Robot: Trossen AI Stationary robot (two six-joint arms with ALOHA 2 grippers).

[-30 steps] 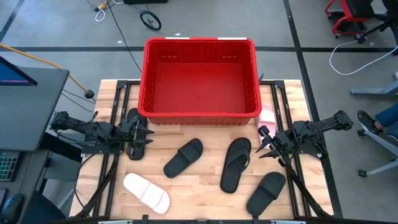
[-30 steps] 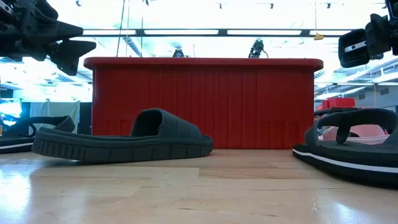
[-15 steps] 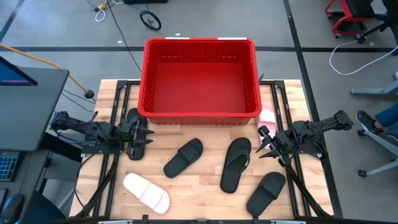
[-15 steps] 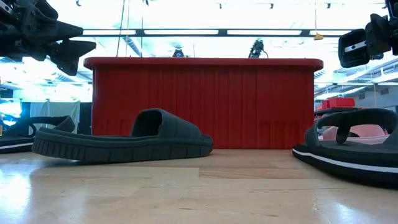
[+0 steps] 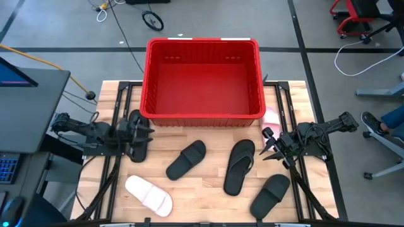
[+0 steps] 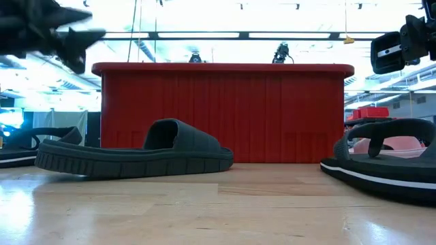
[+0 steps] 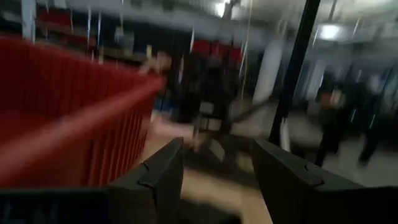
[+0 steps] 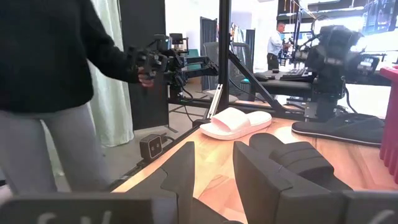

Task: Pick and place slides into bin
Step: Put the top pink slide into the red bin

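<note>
Looking down on a wooden table (image 5: 202,189), the overhead camera shows an empty red bin (image 5: 203,79) at the far edge and six slides lying loose in front of it, none yet inside. The one change from a moment earlier is at the left hand (image 5: 140,134): it has risen slightly and swung, and its wrist camera is smeared with motion. Its fingers (image 7: 163,177) stand spread with nothing between them. It hovers over a black slide (image 5: 136,133) near the bin's left front corner, so the first pick appears to be only starting. The right hand (image 5: 271,142) has not moved; it hangs near the table's right edge, fingers (image 8: 186,171) parted and empty, just beside a pale pink slide (image 5: 271,118) tucked against the bin's right front corner. That black slide under the left hand lies lengthwise toward the bin. In the middle, another black slide (image 5: 187,159) lies slanted, its far end turned to the right. A black flip-flop (image 5: 239,166) lies nearly straight toward the bin, and a third black slide (image 5: 270,195) slants likewise at the near right. A white slide (image 5: 148,195) lies near the front left, slanted the opposite way.
</note>
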